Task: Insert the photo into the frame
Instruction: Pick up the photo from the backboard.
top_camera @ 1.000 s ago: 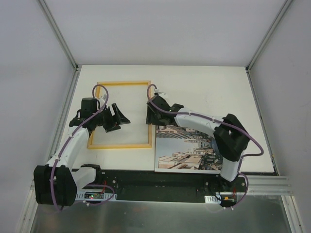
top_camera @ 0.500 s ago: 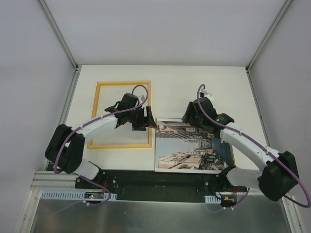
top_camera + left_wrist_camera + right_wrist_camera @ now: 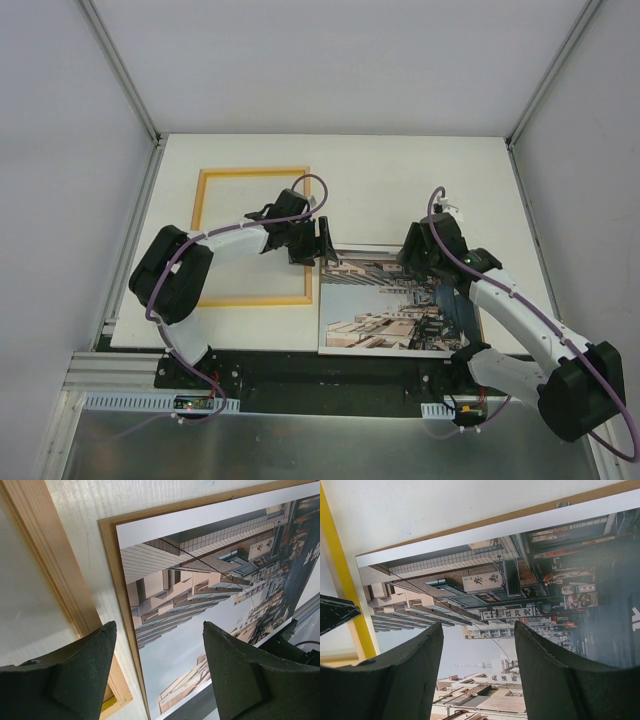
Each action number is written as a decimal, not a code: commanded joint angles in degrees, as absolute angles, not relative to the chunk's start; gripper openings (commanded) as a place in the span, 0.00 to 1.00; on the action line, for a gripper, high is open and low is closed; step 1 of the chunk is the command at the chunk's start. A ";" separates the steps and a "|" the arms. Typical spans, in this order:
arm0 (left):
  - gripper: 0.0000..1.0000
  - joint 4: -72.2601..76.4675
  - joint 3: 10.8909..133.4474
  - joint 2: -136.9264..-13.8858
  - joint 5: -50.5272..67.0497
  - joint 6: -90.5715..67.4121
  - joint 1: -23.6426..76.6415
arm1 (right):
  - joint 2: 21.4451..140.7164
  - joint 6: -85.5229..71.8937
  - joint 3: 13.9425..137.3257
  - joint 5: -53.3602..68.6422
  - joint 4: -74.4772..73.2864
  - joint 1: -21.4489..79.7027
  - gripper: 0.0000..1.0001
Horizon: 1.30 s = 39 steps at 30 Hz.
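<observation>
1. The photo (image 3: 385, 305) lies face up on a brown backing board (image 3: 114, 580) at the near edge of the tabletop (image 3: 400, 170), just right of the frame (image 3: 250, 172).
2. The left tool (image 3: 325, 245) hangs over the photo's far-left corner, jaws apart, empty.
3. The right tool (image 3: 428, 262) hangs over its far-right part, jaws apart, holding nothing.

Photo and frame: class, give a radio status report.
Left gripper, right gripper open, empty. Photo face up on backing panel, beside frame. Nothing blocking.
</observation>
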<state>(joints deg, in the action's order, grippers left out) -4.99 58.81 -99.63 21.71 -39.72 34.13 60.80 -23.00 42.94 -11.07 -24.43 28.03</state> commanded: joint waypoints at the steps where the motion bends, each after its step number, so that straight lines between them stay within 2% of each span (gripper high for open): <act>1: 0.69 -4.31 57.31 -98.53 19.08 -39.29 33.93 | 59.68 -21.97 42.28 -10.20 -24.96 27.51 0.61; 7: 0.70 -4.31 53.18 -96.16 19.77 -37.71 30.42 | 59.85 -21.97 41.40 -10.19 -24.35 27.51 0.61; 12: 0.69 -4.31 54.75 -96.76 22.85 -36.30 31.46 | 59.94 -21.10 41.22 -11.25 -24.43 26.28 0.62; 18: 0.68 -4.22 58.01 -98.00 24.08 -37.09 34.27 | 60.55 -17.93 41.22 -11.96 -26.19 15.93 0.68; 28: 0.69 -3.87 57.57 -98.26 21.89 -38.94 35.07 | 61.78 -14.94 37.80 -6.51 -20.66 -7.54 0.99; 29: 0.69 -3.87 57.57 -98.35 21.80 -39.02 35.07 | 62.57 -14.94 37.53 -5.81 -19.44 -9.12 0.96; 39: 0.69 -3.25 57.22 -99.40 22.24 -39.37 35.42 | 74.34 -17.22 34.54 7.29 -6.60 -18.89 0.96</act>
